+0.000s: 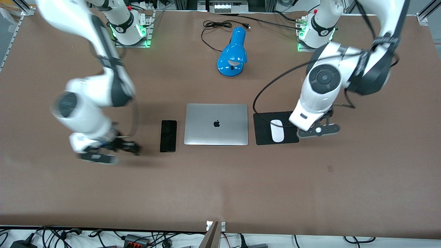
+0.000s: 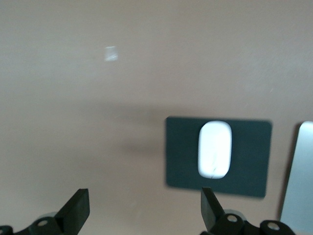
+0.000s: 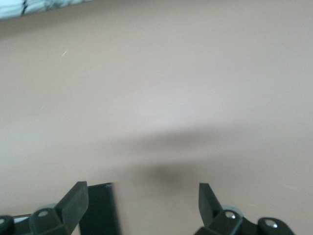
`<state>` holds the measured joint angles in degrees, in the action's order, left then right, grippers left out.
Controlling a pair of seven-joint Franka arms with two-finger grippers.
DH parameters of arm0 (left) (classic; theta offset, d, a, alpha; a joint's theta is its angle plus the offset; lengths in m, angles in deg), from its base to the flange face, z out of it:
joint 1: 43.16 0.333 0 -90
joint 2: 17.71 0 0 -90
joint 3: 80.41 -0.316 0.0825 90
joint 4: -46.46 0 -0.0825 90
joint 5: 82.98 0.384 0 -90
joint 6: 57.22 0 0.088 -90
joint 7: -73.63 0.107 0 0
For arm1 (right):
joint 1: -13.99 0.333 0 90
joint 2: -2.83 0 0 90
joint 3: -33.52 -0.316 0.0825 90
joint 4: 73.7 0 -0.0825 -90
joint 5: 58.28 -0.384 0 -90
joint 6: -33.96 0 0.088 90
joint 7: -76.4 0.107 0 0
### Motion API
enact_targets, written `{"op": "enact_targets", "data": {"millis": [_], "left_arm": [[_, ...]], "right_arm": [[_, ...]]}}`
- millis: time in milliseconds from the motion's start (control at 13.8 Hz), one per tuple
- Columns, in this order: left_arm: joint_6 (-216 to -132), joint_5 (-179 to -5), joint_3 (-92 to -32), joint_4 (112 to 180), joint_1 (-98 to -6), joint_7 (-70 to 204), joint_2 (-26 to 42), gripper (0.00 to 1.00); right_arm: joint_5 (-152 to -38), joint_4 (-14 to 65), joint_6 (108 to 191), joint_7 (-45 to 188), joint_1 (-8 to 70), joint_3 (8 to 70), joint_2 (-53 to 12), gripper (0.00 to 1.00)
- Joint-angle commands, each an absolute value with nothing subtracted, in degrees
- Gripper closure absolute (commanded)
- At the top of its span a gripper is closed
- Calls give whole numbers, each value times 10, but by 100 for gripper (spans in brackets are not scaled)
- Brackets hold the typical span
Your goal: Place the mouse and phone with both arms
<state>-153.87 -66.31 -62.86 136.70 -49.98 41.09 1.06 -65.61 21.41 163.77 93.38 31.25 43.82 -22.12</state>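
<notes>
The white mouse [image 1: 277,131] lies on a black mouse pad [image 1: 263,129] beside the laptop, toward the left arm's end. It also shows in the left wrist view [image 2: 214,149] on the pad [image 2: 181,152]. My left gripper [image 1: 318,129] [image 2: 143,200] is open and empty, high over the table by the pad's edge. The black phone [image 1: 168,135] lies flat beside the laptop, toward the right arm's end. Its corner shows in the right wrist view [image 3: 100,210]. My right gripper [image 1: 115,150] [image 3: 142,193] is open and empty, well above bare table beside the phone.
A closed silver laptop [image 1: 216,124] lies between the phone and the mouse pad; its edge shows in the left wrist view [image 2: 299,186]. A blue desk lamp [image 1: 232,51] with a black cord lies farther from the front camera, between the arm bases.
</notes>
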Motion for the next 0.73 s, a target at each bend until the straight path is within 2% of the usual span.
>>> {"op": "enact_targets", "data": {"millis": [0,218,436,509,655], "left_arm": [[-1411,-657,-631,1270,-490,500,18,0],[-1337,-684,-626,1223,-438,608,12,0],[-1338,-800,-687,1224,-415,675,-26,0],[-1339,-847,-721,1242,-416,690,-49,0],[-1393,-907,-768,1329,-418,718,-118,0]], "right_arm": [[-647,225,1568,916,268,443,-156,0],[-671,205,1422,870,227,460,-78,0],[-650,219,1383,860,209,462,-13,0],[-634,233,1385,855,208,462,2,0],[-605,240,1398,855,214,459,7,0]]}}
